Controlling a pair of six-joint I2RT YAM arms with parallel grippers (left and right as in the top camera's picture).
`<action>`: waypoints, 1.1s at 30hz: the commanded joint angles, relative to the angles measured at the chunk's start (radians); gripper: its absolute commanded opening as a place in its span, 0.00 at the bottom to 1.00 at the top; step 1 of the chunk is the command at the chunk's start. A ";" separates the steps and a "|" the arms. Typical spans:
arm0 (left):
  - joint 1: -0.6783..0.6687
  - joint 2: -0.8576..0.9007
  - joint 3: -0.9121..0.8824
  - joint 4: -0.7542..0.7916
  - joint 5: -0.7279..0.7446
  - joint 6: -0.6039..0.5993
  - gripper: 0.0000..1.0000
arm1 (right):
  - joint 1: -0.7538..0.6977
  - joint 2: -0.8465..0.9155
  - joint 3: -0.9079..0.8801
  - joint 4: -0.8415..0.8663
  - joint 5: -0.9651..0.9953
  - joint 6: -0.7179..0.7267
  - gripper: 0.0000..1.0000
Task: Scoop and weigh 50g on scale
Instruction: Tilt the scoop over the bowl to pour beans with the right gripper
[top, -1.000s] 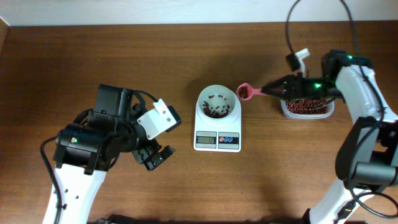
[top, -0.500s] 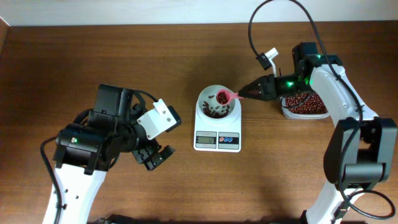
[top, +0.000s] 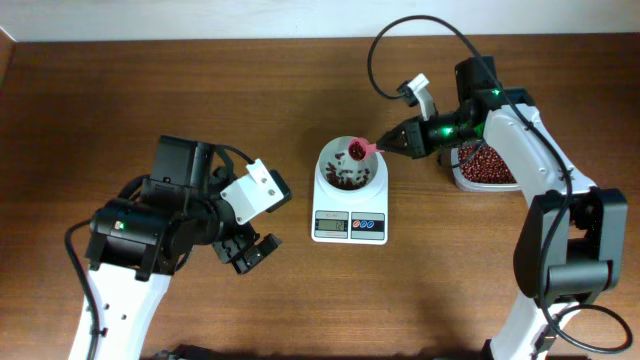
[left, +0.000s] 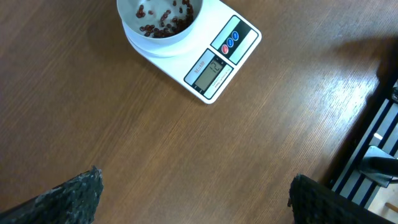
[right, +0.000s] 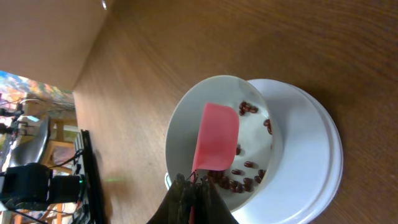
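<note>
The white scale (top: 349, 238) stands mid-table with its round bowl (top: 326, 172) on top; a thin scatter of dark red-brown beans (top: 345, 178) lies inside. My right gripper (top: 388, 146) is shut on the handle of a pink spoon (top: 358, 151), whose scoop hangs over the bowl's far-right side with dark beans in it. In the right wrist view the spoon (right: 216, 137) shows its plain pink side above the bowl (right: 177, 118) and beans (right: 239, 175). My left gripper (top: 250, 252) stands open over bare table, left of the scale (left: 239, 46).
A clear tub (top: 462, 180) full of the same beans sits right of the scale, under my right arm. A black cable (top: 400, 40) loops above the right arm. The table's near edge and a grooved metal frame show in the left wrist view.
My right gripper has carried the pink spoon leftward from beside the tub to over the bowl. The left arm has not moved.
</note>
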 joint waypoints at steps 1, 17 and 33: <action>0.003 0.000 -0.005 0.002 0.018 0.019 0.99 | 0.010 0.012 -0.001 0.003 -0.101 0.009 0.04; 0.003 0.000 -0.005 0.002 0.018 0.019 0.99 | -0.001 0.011 0.000 0.027 0.015 0.145 0.04; 0.003 0.000 -0.005 0.002 0.018 0.019 0.99 | 0.005 0.011 0.000 0.038 -0.033 0.143 0.04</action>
